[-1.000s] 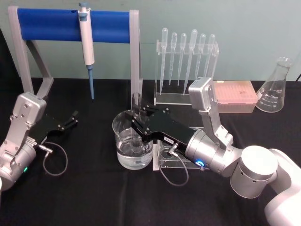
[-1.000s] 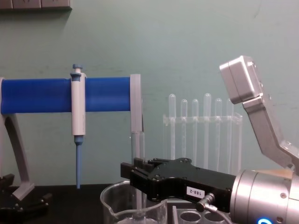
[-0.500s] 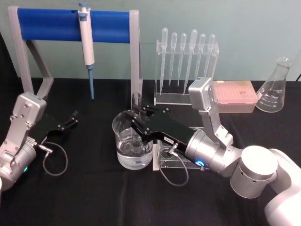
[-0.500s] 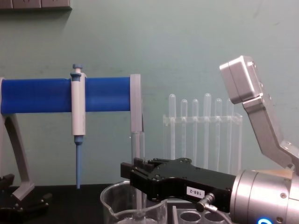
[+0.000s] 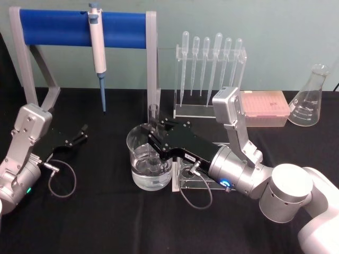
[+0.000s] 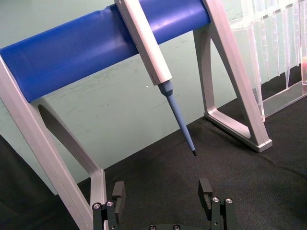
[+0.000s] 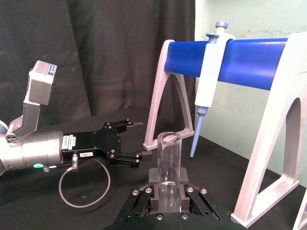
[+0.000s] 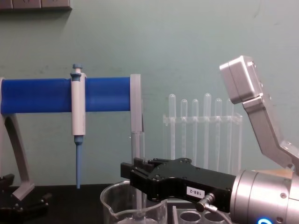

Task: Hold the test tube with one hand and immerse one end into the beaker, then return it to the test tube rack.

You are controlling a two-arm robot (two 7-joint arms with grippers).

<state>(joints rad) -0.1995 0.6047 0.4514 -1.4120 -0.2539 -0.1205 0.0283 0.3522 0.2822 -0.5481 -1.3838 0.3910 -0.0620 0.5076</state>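
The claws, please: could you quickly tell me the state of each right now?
Left claw: open, holding nothing.
Right claw: closed on the test tube, which stands upright in the beaker.

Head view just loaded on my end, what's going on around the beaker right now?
The right gripper has its jaws shut on the test tube, holding it upright with the lower end down inside the beaker, which holds clear liquid. Whether the tip is wetted I cannot tell. The test tube rack sits right beside the beaker, under that arm. The left gripper rests idle on the table off to the left, jaws open.
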